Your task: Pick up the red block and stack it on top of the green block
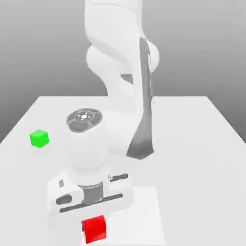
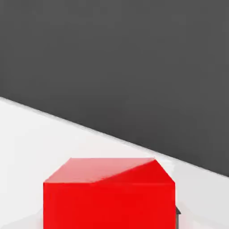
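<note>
1. Nearest the exterior view's camera, the red block [image 1: 93, 228] sits close to the front edge of the tabletop [image 1: 202, 144], a little toward the exterior view's left of that edge's middle; the gripper [image 1: 92, 217] hangs straight over it from the lowered wrist, pointing down, and the block's top meets the underside of the hand.

2. The hand is partly closed, the fingers drawn in only to about the red block's width; in the hand view the red block [image 2: 108, 197] lies directly under the camera with a dark sliver of finger at one side, so I judge that it is pinched on the red block, though neither view shows the contact itself; the block looks to be resting on the tabletop, not yet lifted.

3. Farther back, the green block [image 1: 39, 138] stands alone near the left edge of the tabletop as the exterior view shows it, well apart from the hand; nothing rests on it.

4. The relation that matters: from the hand, the green block lies away and to the exterior view's left, so the carry would need to rise, then run diagonally back toward that edge; both blocks being cubes, no long axis governs the placing, only squareness of the faces.
</note>
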Controlling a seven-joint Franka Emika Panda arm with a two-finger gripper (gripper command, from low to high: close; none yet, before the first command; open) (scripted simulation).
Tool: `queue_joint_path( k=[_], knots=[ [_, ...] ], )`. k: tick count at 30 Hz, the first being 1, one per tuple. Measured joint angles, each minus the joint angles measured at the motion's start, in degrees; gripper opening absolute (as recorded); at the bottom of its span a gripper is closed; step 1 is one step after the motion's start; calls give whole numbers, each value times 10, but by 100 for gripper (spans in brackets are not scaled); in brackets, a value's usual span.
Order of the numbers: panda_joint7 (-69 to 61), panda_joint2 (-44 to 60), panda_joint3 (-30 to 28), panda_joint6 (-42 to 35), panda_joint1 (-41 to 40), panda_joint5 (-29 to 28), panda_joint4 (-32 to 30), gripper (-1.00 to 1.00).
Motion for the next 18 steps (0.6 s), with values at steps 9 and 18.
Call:
queue_joint_path(
  k=[9,18],
  knots=[
    [113,-162,-121,-91,-95,-127,-56,-100],
    [233,-286,-202,-123,-295,-249,-136,-100]
  ],
)
